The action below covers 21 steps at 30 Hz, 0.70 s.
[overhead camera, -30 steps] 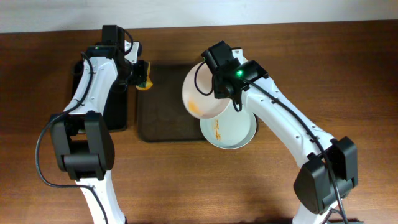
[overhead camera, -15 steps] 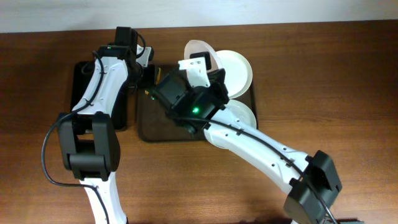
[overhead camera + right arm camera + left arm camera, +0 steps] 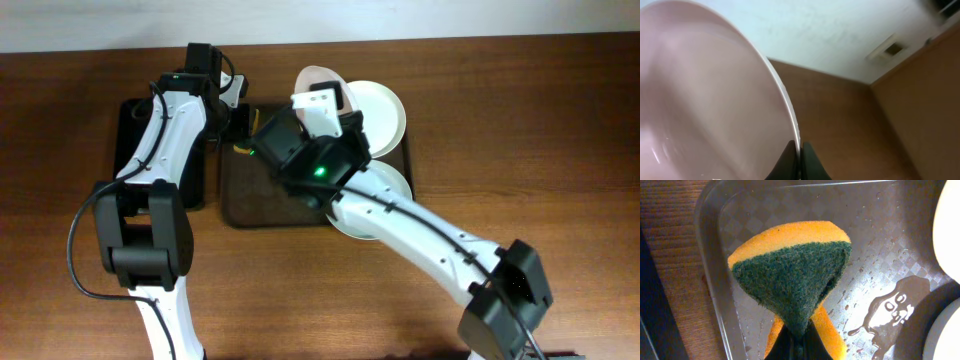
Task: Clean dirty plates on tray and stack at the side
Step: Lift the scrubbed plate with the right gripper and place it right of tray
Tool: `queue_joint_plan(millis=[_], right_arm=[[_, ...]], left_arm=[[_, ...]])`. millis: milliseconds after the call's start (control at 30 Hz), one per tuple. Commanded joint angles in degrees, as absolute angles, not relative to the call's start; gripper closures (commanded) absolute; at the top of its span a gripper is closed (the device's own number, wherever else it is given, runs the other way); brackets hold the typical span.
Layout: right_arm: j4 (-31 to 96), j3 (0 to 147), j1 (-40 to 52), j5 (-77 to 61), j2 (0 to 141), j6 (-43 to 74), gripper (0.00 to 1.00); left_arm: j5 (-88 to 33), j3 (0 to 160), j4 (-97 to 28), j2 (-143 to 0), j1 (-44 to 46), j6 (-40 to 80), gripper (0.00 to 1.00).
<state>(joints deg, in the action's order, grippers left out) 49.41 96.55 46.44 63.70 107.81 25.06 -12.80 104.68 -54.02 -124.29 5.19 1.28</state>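
Sponge (image 3: pixel 790 275) rough green scouring fibre; tray (image 3: pixel 880 245) wet, glossy.

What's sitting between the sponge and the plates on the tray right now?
Nothing solid. The left wrist view shows only the wet tray, with droplets and a small puddle, between the sponge and the plates at the right edge.

The right arm (image 3: pixel 420 225) lay slantwise across the tray (image 3: pixel 250 205), its wrist blocking the middle from above; a tilted plate (image 3: pixel 318 82) stood up at the far rim, while a white plate (image 3: pixel 385 108) and a second plate (image 3: pixel 398 180) filled the right side. The sponge (image 3: pixel 790 275) and left arm (image 3: pixel 165 130) crowded the far-left corner; only the tray's near-left floor lay bare; the wooden surface (image 3: pixel 540 110) right of it stood open.
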Motion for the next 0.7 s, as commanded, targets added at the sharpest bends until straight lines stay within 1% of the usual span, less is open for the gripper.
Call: queue_joint_plan(millis=[0, 67, 100, 167, 200, 233, 333, 400, 467, 567, 667], right_arm=[[50.68, 96.82, 38.26, 39.62, 102.78, 25.91, 0.96], [52.05, 96.82, 28.69, 21.32, 100.53, 25.61, 0.96], [53.43, 96.82, 22.15, 11.88, 99.98, 25.26, 0.96], [56.05, 96.75, 10.9, -1.1, 100.22, 23.05, 0.96], [57.49, 96.75, 6.59, -4.08, 100.49, 22.68, 0.96], [59.64, 96.44, 0.01, -5.43, 100.82, 22.68, 0.96], [60.34, 92.51, -11.14, -5.39, 100.92, 22.24, 0.96], [57.54, 87.35, -15.64, -5.41, 100.99, 22.26, 0.96], [50.96, 80.18, -18.31, -5.43, 100.99, 22.24, 0.96], [38.96, 70.76, -19.2, -5.39, 100.99, 21.43, 0.96], [31.44, 65.95, -19.2, -5.32, 101.1, 21.43, 0.96]], left_arm=[[-12.82, 105.73, -54.11, -122.34, 4.89, 0.38, 0.99], [-12.8, 105.73, -54.11, -122.34, 4.89, 0.36, 0.99], [-12.8, 105.73, -54.11, -122.34, 4.89, 0.36, 0.99], [-12.82, 105.73, -54.13, -122.34, 4.89, 0.38, 0.99], [-12.82, 105.73, -54.13, -122.34, 4.89, 0.38, 0.99], [-12.82, 105.73, -54.13, -122.34, 4.89, 0.38, 0.99], [-12.82, 105.73, -54.13, -122.34, 4.89, 0.38, 0.99], [-12.82, 105.73, -54.13, -122.34, 4.89, 0.38, 0.99], [-12.8, 105.73, -54.11, -122.34, 4.89, 0.38, 0.99], [-12.78, 105.73, -54.08, -122.34, 4.89, 0.36, 0.99], [-12.78, 105.73, -54.08, -122.34, 4.89, 0.36, 0.99]])
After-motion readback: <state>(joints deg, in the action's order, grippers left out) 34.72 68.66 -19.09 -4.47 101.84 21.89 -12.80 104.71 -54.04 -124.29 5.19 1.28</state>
